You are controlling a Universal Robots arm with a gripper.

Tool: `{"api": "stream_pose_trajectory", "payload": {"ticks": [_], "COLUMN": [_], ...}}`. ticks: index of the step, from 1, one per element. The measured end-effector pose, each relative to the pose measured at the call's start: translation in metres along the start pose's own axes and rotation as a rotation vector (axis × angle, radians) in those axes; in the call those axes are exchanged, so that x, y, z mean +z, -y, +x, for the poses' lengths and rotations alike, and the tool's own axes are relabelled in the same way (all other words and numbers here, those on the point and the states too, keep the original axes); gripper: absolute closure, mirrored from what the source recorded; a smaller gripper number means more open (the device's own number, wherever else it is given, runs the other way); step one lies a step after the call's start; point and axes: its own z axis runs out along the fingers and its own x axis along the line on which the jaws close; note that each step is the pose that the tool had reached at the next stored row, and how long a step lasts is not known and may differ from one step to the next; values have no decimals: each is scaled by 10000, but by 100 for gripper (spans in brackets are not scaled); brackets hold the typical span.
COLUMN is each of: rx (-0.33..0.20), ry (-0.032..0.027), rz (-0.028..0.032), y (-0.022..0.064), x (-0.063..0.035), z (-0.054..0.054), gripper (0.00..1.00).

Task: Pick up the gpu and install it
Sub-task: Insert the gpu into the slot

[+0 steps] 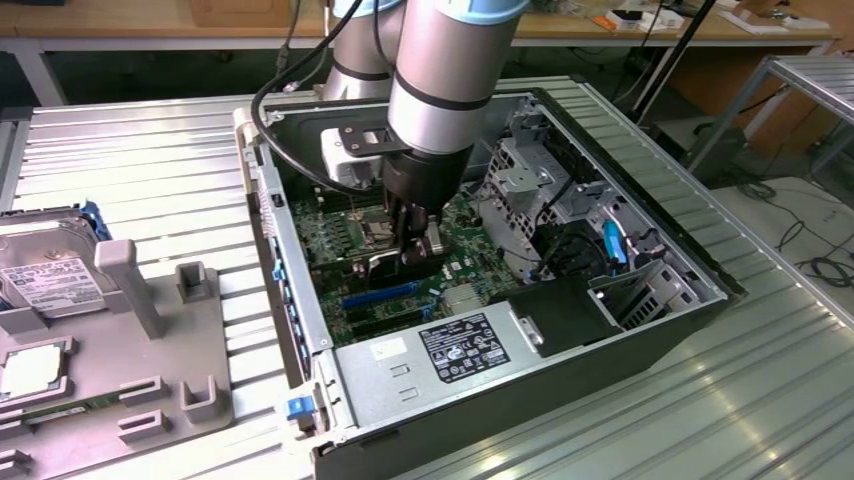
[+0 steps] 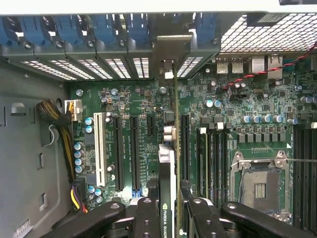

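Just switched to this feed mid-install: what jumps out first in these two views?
The arm reaches straight down into the open computer case, its gripper shut on the gpu, which is held edge-on above the motherboard. The card's silver bracket sits at the rear slot openings. On the exterior view's left, a grey fixture tray holds a hard drive.

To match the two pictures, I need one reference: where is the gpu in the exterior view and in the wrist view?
Exterior view: the gpu is a thin dark card held edge-on by the gripper over the motherboard, inside the open computer case.
Wrist view: the gpu runs as a thin edge from between the gripper's fingers to its silver bracket at the rear slots.
Shared landmark: the blue clips at the rear slots.
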Motion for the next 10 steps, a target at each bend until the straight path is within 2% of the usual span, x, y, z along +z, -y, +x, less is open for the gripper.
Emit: {"api": "stream_pose_trajectory", "payload": {"ticks": [10], "rx": [1], "ry": [2], "rz": [-12], "y": [0], "x": [3], "z": [1], "gripper": [73]}}
